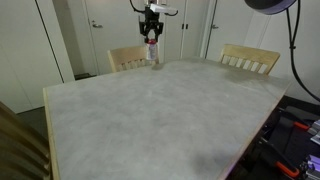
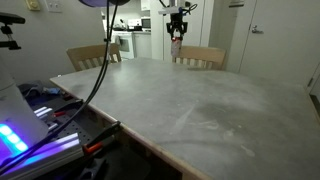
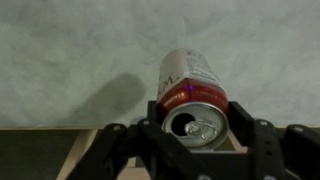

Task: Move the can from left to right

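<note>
Grey marbled table point(image 1: 150, 115) fills both exterior views, wooden chairs point(image 1: 248, 58) behind it. At its twelve-o'clock edge I see my gripper point(image 1: 152, 42) clamped on the can point(image 1: 153, 55), fingers point(image 3: 240, 118) at three and nine o'clock.

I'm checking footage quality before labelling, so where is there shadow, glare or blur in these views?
Wrist view: the can is sharp, throwing a soft shadow to its left on the table; the gripper in the foreground is dark and underlit. In an exterior view, a blue-purple glow blooms at lower left. In both exterior views the can is tiny and soft, without detail.
</note>
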You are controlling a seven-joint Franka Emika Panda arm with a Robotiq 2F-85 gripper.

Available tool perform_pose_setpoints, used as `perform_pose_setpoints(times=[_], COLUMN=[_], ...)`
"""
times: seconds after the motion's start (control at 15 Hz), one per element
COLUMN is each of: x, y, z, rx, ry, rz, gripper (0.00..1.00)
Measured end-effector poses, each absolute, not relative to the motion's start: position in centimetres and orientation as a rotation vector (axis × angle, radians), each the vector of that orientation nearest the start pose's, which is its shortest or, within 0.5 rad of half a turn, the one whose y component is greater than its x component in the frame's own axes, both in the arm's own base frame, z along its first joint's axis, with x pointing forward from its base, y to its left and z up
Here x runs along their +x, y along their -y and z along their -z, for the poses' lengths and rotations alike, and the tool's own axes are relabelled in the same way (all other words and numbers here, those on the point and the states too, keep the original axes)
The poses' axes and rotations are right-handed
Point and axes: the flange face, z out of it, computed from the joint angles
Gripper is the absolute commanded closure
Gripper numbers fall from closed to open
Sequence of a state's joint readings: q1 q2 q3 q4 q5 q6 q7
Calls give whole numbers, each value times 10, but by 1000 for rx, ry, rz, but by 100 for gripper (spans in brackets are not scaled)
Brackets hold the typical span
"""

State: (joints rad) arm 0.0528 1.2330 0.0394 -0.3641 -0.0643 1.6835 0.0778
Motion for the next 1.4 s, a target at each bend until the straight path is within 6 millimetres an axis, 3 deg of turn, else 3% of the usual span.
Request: perform_pose_setpoints(times=[0.33, 1.0, 1.4], x=[801, 786, 781], y=[3, 56, 109], z=[-332, -342, -341], rx=[-3179, -3196, -3210], ry=[-112, -228, -403], rz=[36, -118, -112], gripper=[55, 55, 55])
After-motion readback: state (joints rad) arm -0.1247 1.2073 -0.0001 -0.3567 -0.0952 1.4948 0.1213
